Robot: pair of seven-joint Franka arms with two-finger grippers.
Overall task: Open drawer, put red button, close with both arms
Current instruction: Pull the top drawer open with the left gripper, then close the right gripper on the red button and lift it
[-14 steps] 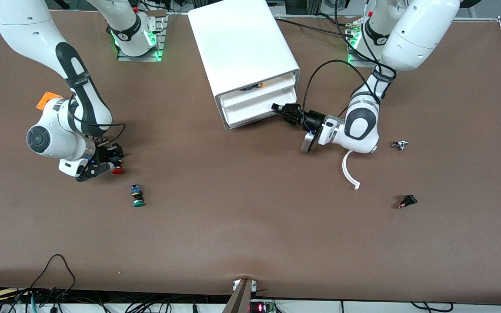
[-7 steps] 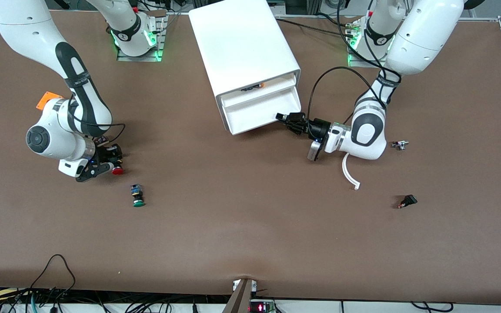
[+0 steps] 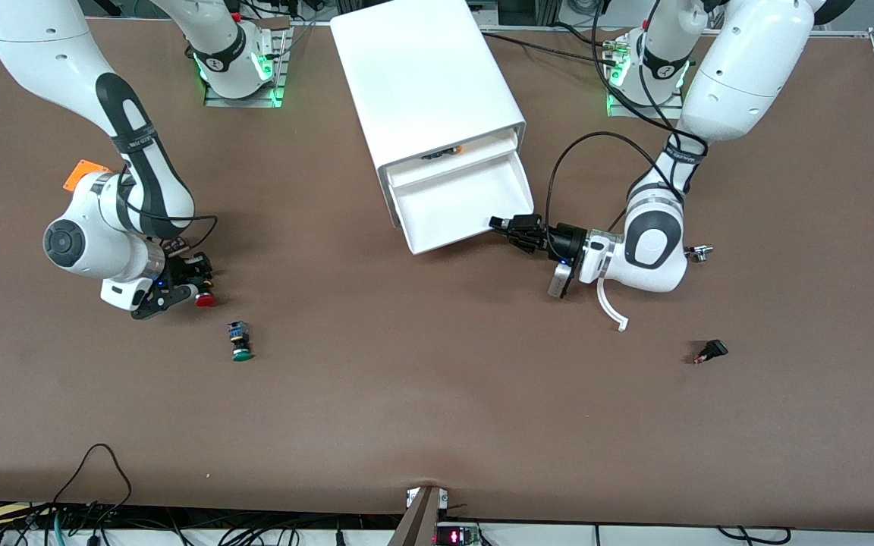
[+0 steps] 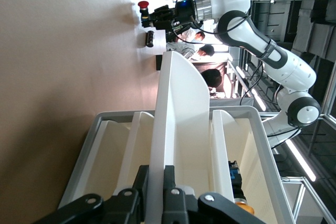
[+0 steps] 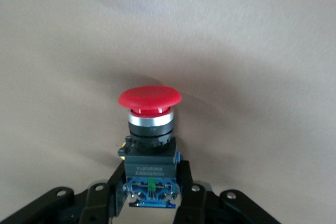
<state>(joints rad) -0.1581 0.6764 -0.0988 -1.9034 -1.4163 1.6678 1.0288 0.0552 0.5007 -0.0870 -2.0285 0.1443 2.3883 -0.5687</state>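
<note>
The white cabinet (image 3: 425, 76) stands between the two arm bases. Its drawer (image 3: 467, 201), below the front with the orange-and-black bit, is pulled out, and its tray is bare. My left gripper (image 3: 503, 225) is shut on the drawer's front rim at the corner toward the left arm's end. In the left wrist view the fingers (image 4: 169, 177) clamp that thin white rim (image 4: 176, 108). My right gripper (image 3: 193, 292), low at the table toward the right arm's end, is shut on the red button (image 3: 205, 300). The right wrist view shows it (image 5: 150, 187) pinching the blue rear block under the red cap (image 5: 150, 98).
A green-capped button (image 3: 240, 343) lies on the table just nearer the camera than the right gripper. Toward the left arm's end lie a white curved strip (image 3: 610, 303), a small metal part (image 3: 699, 252) and a small black part (image 3: 712, 350). An orange tag (image 3: 80, 176) is fixed on the right arm.
My left gripper has drawn the drawer farther out of the cabinet, toward the camera. The right gripper has stayed low at the red button and hardly moved.
</note>
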